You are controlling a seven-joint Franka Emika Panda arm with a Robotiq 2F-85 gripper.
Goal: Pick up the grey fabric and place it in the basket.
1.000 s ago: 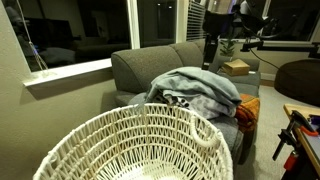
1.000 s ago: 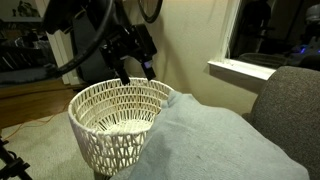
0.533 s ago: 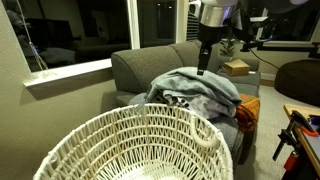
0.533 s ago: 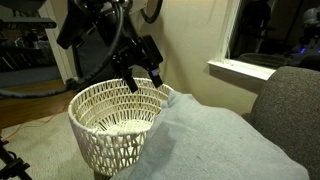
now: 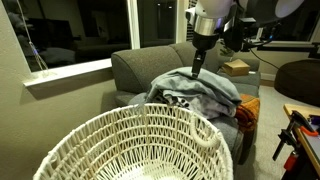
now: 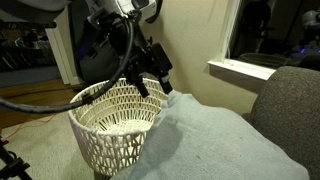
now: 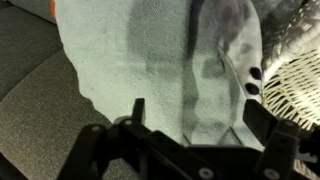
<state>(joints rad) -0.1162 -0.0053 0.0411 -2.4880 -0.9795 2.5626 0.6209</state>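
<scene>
Lowered toward the grey fabric [image 5: 208,92], the end effector [image 5: 195,70] hangs, jaws apart.

No readable text, label, brand or number anywhere.

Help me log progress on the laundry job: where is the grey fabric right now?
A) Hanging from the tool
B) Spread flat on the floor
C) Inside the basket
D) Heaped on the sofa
D: the grey fabric lies heaped on the sofa, outside the basket, while the tool is over it, open and holding nothing.
</scene>
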